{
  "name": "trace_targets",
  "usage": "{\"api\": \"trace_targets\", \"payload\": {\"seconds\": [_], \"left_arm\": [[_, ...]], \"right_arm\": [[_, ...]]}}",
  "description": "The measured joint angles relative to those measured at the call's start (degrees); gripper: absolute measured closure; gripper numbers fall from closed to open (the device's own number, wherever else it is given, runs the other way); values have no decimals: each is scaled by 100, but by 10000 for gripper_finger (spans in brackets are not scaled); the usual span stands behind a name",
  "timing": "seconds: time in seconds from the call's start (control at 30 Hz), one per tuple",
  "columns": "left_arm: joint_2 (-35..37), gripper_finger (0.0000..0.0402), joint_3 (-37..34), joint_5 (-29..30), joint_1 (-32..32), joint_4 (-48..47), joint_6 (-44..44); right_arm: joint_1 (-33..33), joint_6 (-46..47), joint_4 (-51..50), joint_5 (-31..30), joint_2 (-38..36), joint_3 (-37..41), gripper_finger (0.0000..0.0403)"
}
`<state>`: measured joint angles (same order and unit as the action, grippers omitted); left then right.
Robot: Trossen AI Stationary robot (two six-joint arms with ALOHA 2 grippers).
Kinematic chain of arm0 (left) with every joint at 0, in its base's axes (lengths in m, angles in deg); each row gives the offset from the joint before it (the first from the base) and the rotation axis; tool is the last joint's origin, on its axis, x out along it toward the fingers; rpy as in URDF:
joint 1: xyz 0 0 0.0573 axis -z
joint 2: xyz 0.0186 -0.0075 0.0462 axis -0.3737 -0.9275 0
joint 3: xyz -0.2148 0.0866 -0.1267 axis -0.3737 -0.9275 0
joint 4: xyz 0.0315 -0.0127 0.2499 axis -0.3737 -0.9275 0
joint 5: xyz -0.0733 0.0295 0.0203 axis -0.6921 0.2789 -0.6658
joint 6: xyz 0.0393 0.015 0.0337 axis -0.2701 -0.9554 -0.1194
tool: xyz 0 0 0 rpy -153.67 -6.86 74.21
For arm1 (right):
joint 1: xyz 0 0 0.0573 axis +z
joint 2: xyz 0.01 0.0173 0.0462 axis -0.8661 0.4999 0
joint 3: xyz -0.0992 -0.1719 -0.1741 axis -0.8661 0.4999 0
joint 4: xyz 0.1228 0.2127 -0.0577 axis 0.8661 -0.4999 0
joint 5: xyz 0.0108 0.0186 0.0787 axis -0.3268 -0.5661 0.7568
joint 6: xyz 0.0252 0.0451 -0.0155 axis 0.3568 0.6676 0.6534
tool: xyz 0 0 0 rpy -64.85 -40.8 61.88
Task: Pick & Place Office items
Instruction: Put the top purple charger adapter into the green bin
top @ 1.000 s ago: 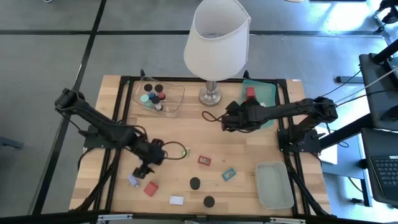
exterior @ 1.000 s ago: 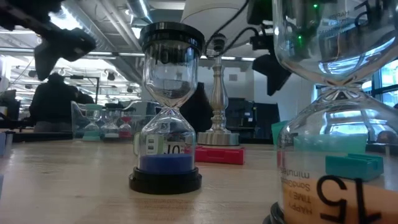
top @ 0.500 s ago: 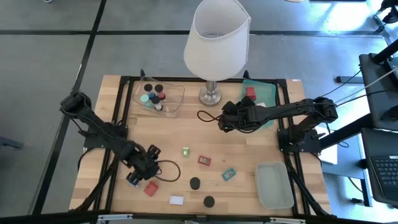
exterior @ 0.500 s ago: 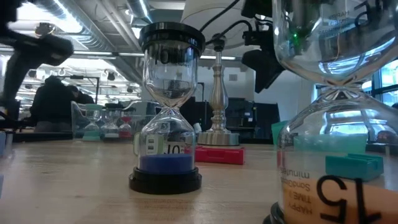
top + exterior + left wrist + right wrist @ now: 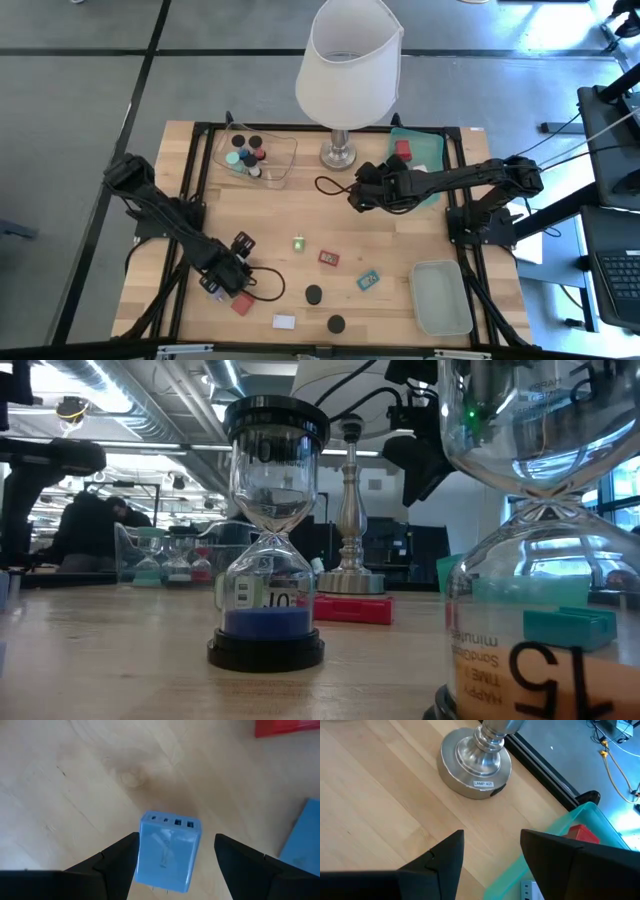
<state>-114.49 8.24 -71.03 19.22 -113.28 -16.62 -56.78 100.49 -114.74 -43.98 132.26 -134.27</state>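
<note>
Desk (image 5: pixel 300 215): light wooden top, frame centre.
Right end effector (image 5: pixel 357 197): open, empty, upper centre.
Left end effector (image 5: pixel 172 851): open, straddling the pale blue plastic charger block (image 5: pixel 168 851), lower left.
Risk: off-centre closing could tip the block.

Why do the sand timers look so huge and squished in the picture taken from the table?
In the low view the camera sits almost against the sand timer, so it overflows the frame and its curved glass bends the teal shapes behind it. In the high view the black caps look tiny. In the left wrist view the blue block shows between the fingers.
</note>
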Motion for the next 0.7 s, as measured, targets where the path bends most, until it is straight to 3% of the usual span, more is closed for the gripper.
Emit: {"api": "trace_targets", "payload": {"seconds": [0.27, 0.7], "left_arm": [[2, 146, 0, 137, -2, -442, 69], [5, 146, -294, 122, -2, -364, -31]], "right_arm": [[0, 0, 7, 6, 0, 0, 205], [0, -7, 105, 11, 2, 0, 205]]}}
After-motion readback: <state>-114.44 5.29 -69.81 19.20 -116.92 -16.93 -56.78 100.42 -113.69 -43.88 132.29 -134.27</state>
